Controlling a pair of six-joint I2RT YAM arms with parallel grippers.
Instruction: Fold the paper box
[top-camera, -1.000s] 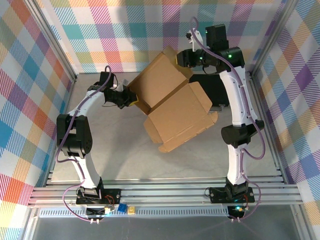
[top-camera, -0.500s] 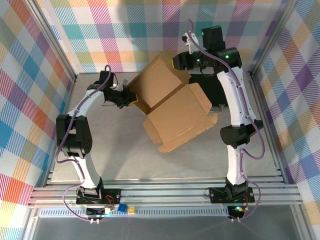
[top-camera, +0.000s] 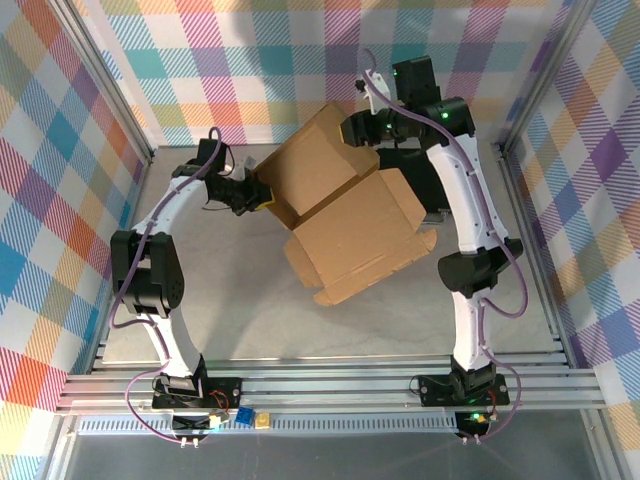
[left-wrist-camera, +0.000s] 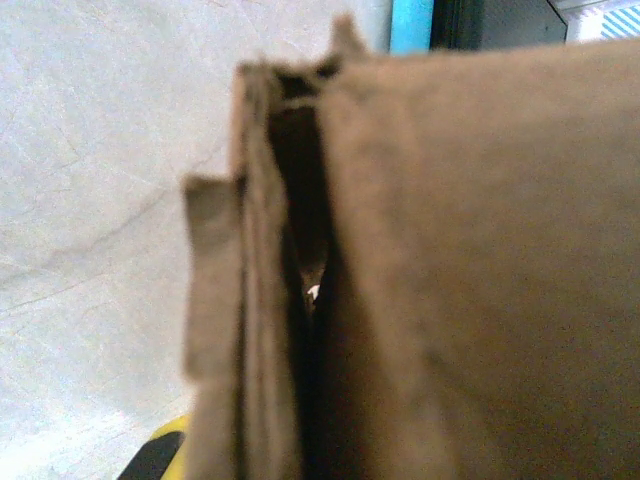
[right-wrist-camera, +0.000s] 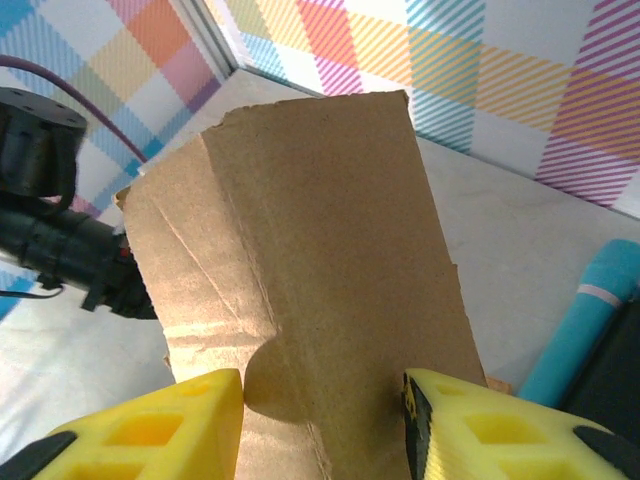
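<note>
— From above, where's the box (top-camera: 345, 215)?
— On the desk (top-camera: 220, 310), half folded. The left jaws are at its left edge, the right jaws at its raised back panel.
— Left wrist?
— The blurred box (left-wrist-camera: 450, 280) edge sits in the left jaws, clamped.
— Right wrist?
— Yellow fingers (right-wrist-camera: 150, 430) stand apart, the box (right-wrist-camera: 300, 250) between them.

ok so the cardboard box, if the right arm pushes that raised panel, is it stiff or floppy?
Panels are probably stiff: the faces of the paper box look flat and unbowed. It likely hinges at its creases, since panels sit at different angles. It seems light and hollow, so a push by the right gripper may shift the whole box.
</note>
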